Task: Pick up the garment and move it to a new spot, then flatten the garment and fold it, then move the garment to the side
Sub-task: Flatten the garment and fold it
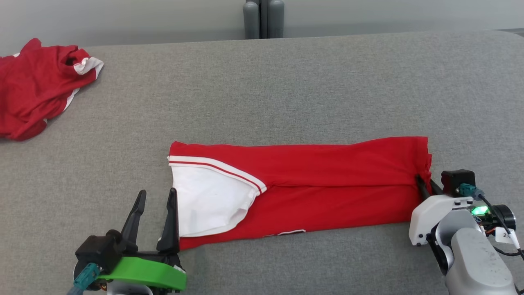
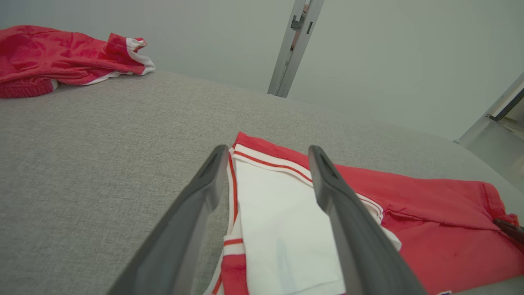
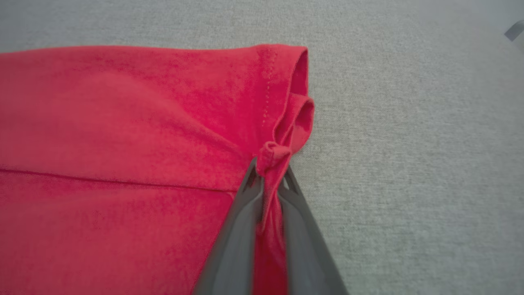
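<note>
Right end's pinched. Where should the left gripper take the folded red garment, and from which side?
On the folded red garment, likely the white-panelled left end, at its short edge, coming from the left. The layers lie flat there, the open left gripper sits beside it, and it mirrors the right gripper shut on the opposite hem.

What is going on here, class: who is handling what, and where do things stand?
A two-armed robot is working a red garment that lies as a long folded strip on the grey surface. Its right gripper is shut on a pinch of cloth at the strip's right end. Its left gripper is open at the white sleeve, gripping nothing. Another red garment lies crumpled at far left.
</note>
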`<state>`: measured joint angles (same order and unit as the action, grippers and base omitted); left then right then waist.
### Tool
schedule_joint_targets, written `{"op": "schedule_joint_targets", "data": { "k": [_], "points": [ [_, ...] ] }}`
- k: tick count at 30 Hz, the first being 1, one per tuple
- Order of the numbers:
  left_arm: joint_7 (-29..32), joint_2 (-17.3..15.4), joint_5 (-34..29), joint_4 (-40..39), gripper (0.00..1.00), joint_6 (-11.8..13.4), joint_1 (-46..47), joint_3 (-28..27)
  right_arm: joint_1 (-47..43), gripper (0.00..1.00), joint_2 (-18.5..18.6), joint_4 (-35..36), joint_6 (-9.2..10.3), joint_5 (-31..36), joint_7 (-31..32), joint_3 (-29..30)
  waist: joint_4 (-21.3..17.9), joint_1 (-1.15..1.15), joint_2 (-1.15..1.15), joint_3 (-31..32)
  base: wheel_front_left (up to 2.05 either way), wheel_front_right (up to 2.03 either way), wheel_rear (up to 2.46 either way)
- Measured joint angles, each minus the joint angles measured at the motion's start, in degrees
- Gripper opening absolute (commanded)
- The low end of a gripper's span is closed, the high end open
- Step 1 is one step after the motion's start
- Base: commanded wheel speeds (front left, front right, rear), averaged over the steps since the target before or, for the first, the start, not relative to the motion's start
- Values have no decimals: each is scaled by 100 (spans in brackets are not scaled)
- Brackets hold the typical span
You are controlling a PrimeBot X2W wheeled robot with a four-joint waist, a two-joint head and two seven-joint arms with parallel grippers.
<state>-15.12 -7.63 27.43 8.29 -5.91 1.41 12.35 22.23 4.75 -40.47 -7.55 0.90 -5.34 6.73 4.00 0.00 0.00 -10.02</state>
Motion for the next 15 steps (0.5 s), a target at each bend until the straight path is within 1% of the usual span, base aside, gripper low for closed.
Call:
{"op": "schedule_joint_targets", "data": {
  "k": [3, 11, 15],
  "points": [
    [0, 33, -92, -11, 100, -15, 13, -47, 105, 0, 77, -14, 0, 29, -3, 129, -79, 0, 0, 16, 0, 0, 0],
    [0, 103, -236, 81, 100, -63, 42, -131, 153, 0, 648, 187, 1, -109, 143, 635, -282, 0, 0, 90, 0, 0, 0],
    [0, 134, -254, 135, 100, -73, 49, -155, 79, 0, 715, 433, 1, -255, 261, 839, -359, 0, 0, 125, 0, 0, 0]
  ]
}}
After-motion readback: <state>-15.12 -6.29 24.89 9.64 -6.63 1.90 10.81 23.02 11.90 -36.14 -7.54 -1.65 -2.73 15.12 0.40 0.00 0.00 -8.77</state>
